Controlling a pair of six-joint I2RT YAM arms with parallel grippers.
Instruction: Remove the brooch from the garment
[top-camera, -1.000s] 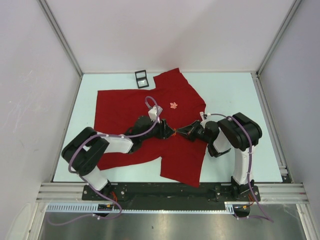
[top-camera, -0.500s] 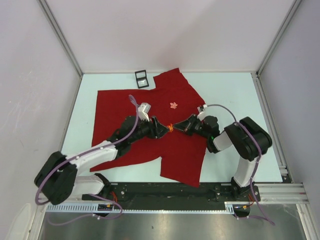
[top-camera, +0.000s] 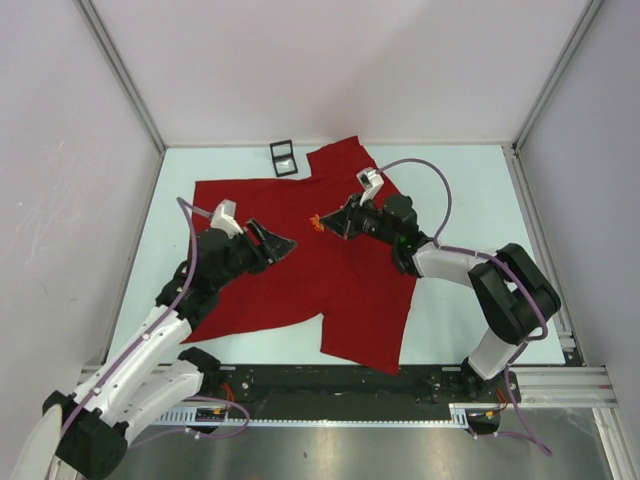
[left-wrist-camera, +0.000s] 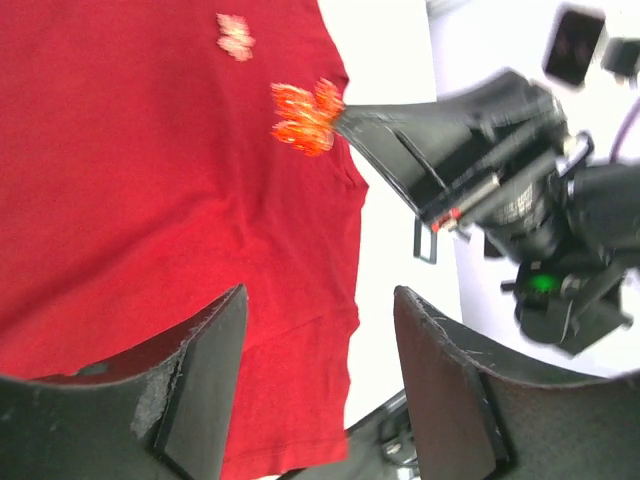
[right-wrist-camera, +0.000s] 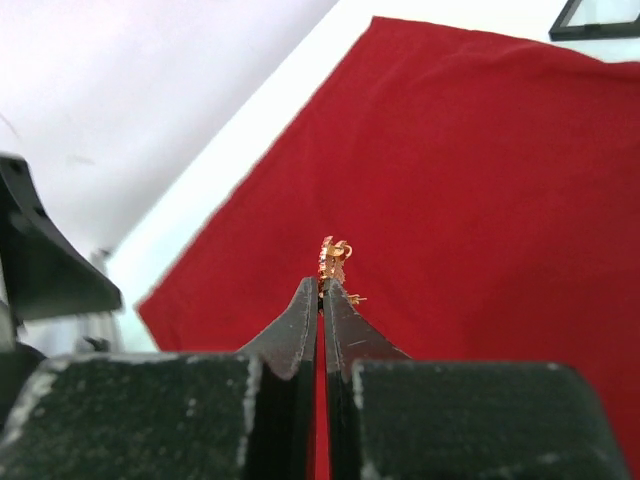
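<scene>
The garment (top-camera: 350, 300) is a red T-shirt spread flat on the pale table. The brooch (top-camera: 315, 221) is a small orange-gold piece pinched at the tips of my right gripper (top-camera: 323, 223), which is shut on it over the upper middle of the shirt. In the right wrist view the brooch (right-wrist-camera: 333, 262) sticks up from the closed tips (right-wrist-camera: 321, 285) and looks lifted off the cloth (right-wrist-camera: 480, 150). My left gripper (top-camera: 287, 243) hangs open to the left of it, nothing between its fingers (left-wrist-camera: 200, 370). The left wrist view shows the brooch (left-wrist-camera: 305, 118) on the right gripper's tip (left-wrist-camera: 350, 118).
A small black-framed square (top-camera: 283, 157) lies at the shirt's far edge. A pale flower mark (left-wrist-camera: 236, 36) shows on the cloth beyond the brooch. White walls enclose the table on three sides, and bare table (top-camera: 470, 190) lies right of the shirt.
My right gripper has carried the brooch away from me and to the left. My left gripper has let go, pulled back to the left and opened wider.
</scene>
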